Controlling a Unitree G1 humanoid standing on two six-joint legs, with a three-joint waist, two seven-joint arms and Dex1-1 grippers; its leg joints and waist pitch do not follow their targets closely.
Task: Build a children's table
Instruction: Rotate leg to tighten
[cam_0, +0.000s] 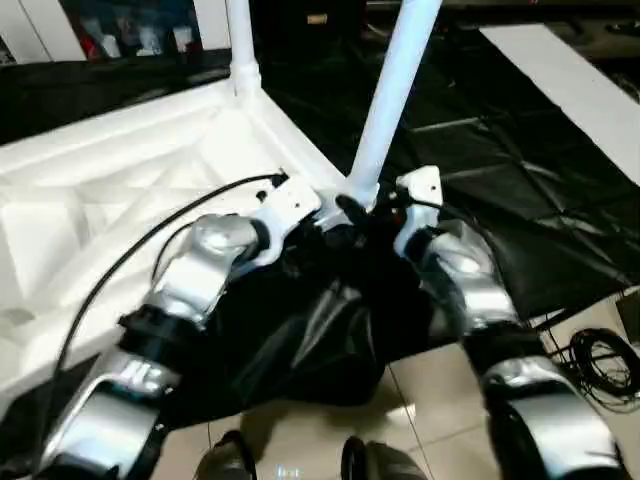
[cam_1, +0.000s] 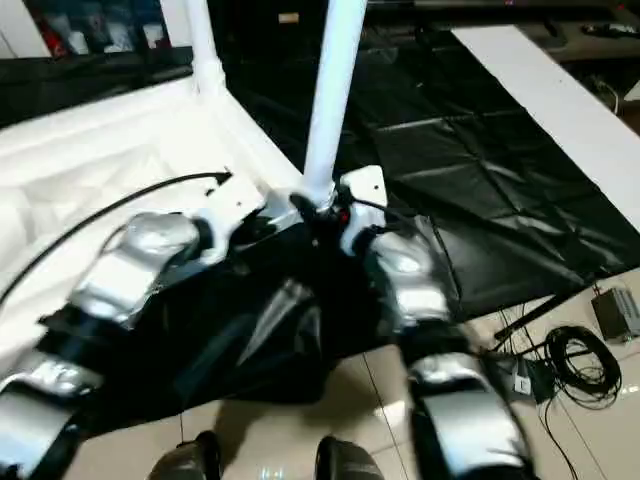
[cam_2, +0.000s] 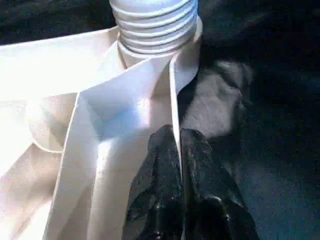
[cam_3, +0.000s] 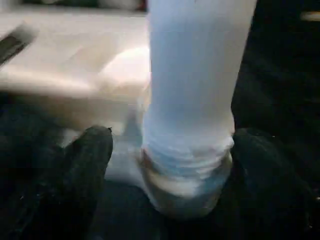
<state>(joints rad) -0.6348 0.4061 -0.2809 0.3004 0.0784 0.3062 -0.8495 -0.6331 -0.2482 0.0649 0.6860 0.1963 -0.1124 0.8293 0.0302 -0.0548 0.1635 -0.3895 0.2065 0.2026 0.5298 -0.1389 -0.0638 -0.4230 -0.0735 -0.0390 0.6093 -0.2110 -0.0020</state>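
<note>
The tabletop (cam_0: 120, 190) lay upside down on black sheeting (cam_1: 480, 170), ribs up. One leg (cam_0: 392, 95) stood in the near corner socket, another leg (cam_0: 240, 45) at the far corner. The left gripper (cam_2: 176, 150) was clamped tight on the tabletop's edge wall. The right gripper (cam_3: 170, 165) straddled the near leg's base, fingers spread, not touching.

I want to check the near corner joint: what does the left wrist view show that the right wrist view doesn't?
Left wrist view alone: the left gripper shut on the tabletop's thin edge wall. Right wrist view alone: the smooth shaft of the leg, with the right gripper's fingers standing wide on either side of its base, apart from it. Both share that same leg at the white tabletop's near corner, with black sheeting beside it.
</note>
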